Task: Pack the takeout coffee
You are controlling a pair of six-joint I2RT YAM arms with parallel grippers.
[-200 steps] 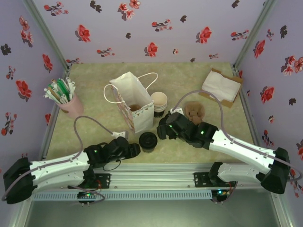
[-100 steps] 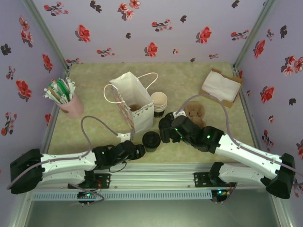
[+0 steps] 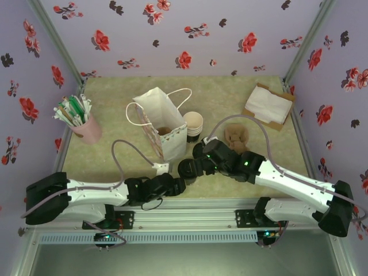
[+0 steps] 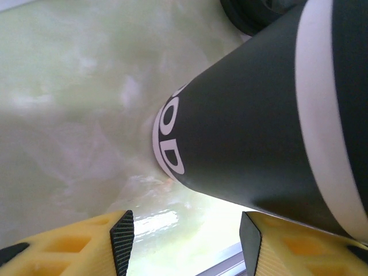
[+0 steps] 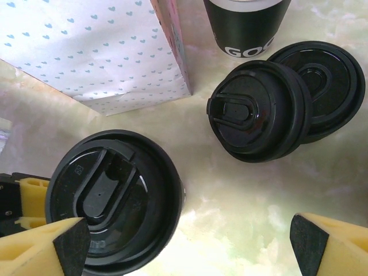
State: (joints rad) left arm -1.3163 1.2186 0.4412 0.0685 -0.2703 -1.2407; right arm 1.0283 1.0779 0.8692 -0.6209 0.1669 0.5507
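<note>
Your right gripper is wide open above the takeout coffee, nothing pinched. The cup stands upright with its lid on, on the table, just off the near corner of the paper bag. Your left gripper sits low beside it, jaws apart, cup base just past the tips, not clamped. Two loose lids overlap nearby. The stack of cups stands beside the bag.

Black-lidded takeout coffee, blue-hearted white bag
</note>
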